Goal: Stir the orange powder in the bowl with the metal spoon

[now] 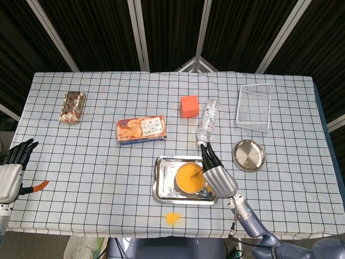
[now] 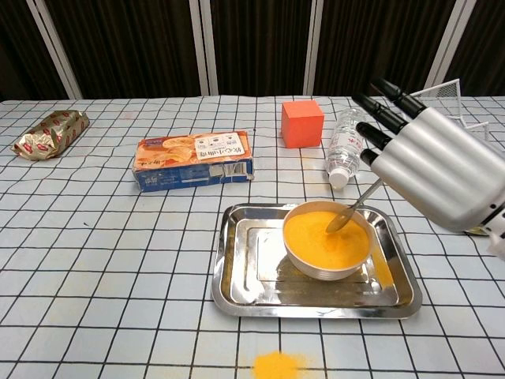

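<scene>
Since the nearest sign of trouble is the orange spill on the counter in front of the steel tray, I judge this powder light and loose, quick to fly off at any jerk. It fills the bowl, which sits inside the tray and looks light enough to skate on that smooth metal. My right hand grasps the metal spoon high on its thin, stiff handle, its tip dipped in the powder at the bowl's far right. The slick handle could twist, so a firm pinch near its end seems best. My left hand hovers released at the counter's left edge. Beyond lie a biscuit box, red cube and bottle.
</scene>
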Motion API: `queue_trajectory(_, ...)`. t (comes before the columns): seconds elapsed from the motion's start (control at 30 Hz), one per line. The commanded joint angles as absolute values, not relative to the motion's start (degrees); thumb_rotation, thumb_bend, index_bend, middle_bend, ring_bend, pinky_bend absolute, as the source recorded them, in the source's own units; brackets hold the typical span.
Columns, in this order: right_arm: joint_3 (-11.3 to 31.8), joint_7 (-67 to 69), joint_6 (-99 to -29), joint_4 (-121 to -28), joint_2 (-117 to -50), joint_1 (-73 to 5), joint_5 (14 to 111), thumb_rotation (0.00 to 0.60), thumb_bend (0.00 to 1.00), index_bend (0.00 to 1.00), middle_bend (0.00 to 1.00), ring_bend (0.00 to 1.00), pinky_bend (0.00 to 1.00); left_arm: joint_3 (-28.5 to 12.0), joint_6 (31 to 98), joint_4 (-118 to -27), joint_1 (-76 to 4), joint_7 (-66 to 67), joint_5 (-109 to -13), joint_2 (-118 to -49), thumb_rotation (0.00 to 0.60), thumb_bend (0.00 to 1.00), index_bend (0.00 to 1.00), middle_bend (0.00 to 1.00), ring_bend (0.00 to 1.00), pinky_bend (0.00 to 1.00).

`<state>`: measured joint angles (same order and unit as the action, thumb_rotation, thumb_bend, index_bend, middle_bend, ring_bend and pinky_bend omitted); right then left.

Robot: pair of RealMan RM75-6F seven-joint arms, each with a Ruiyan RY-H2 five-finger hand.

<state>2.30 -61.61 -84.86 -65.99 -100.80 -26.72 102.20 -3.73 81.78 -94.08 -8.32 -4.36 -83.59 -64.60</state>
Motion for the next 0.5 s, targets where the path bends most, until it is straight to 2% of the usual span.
queue_trajectory(0.03, 1.7, -61.8, -85.4, -67.1, -99.9, -25.8, 102.4, 0.600, 0.78, 0.78, 0.28, 0.00, 0.00, -3.7, 81.8, -94.1, -8.3, -4.3, -83.6, -64.6, 0.600, 0.02, 0.00, 0.00, 0.00, 0.00)
queue_trajectory(0.5, -0.1, -62.1, -85.2, -66.7, -99.5, -23.8, 103.4, 0.600, 0.78, 0.78, 0.28, 0.00, 0.00, -3.8, 81.6, -94.1, -8.4, -4.3, -83.4, -64.6, 0.600, 0.02, 0.00, 0.00, 0.00, 0.00)
